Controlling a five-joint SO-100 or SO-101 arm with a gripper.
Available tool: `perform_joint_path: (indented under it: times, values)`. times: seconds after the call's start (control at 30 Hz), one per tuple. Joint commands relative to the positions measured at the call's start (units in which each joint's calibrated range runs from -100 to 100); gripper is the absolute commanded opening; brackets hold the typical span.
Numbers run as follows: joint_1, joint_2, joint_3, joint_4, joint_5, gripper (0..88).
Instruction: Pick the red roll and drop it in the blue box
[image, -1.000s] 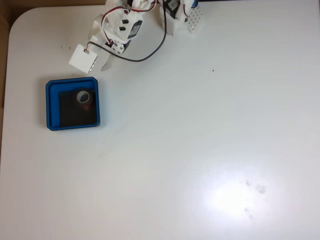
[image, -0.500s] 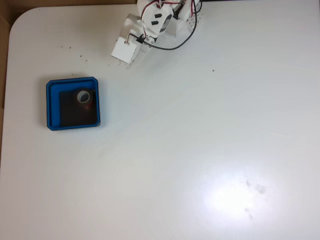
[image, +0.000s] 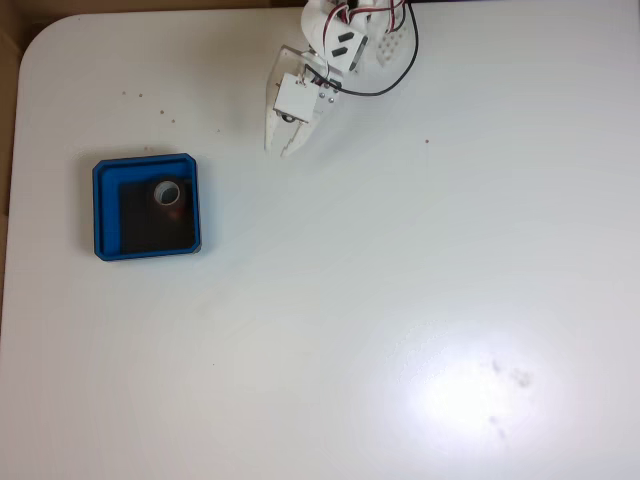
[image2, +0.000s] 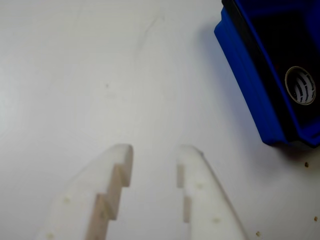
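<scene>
Fixed view, looking straight down: I am seeing the white worktop (image: 400, 300) carrying the blue box (image: 97, 210) near its left edge, roughly midway between the far and near sides. The red roll (image: 167, 194) is lying inside the box on the black inner bottom, in the part nearest the far rim, its pale hollow centre facing upward and a sliver of red showing at its lower side. The white arm (image: 335, 35) is reaching in from the far edge of the worktop, right of the box, with black and red cables (image: 385, 85) looping beside it. The gripper (image: 277, 150) is pointing toward the near side over bare surface, well apart from the box and holding nothing.

Wrist view: I am looking past the gripper (image2: 154, 152), whose two pale stepped fingers (image2: 112, 185) are standing spread, with a clear gap of bare worktop (image2: 75, 75) showing between them. The blue box (image2: 250, 85) is sitting at the upper right corner of this picture, one rounded corner and its outer wall turned toward the camera. The red roll (image2: 300, 85) is resting inside it against the dark bottom, showing its ring face and pale core. A few small dark specks (image2: 307, 164) are lying on the worktop just below the box.
</scene>
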Motion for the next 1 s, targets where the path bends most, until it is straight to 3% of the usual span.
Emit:
perform_joint_path:
  times: [0.0,0.5,0.97]
  values:
    - [-3.10,-4.57,4.01,-2.53,0.25,8.3]
    - [-12.77,-15.52,17.76,-2.53,0.33,8.3]
    - [-14.04,-16.11,18.30,-1.95,0.33,8.3]
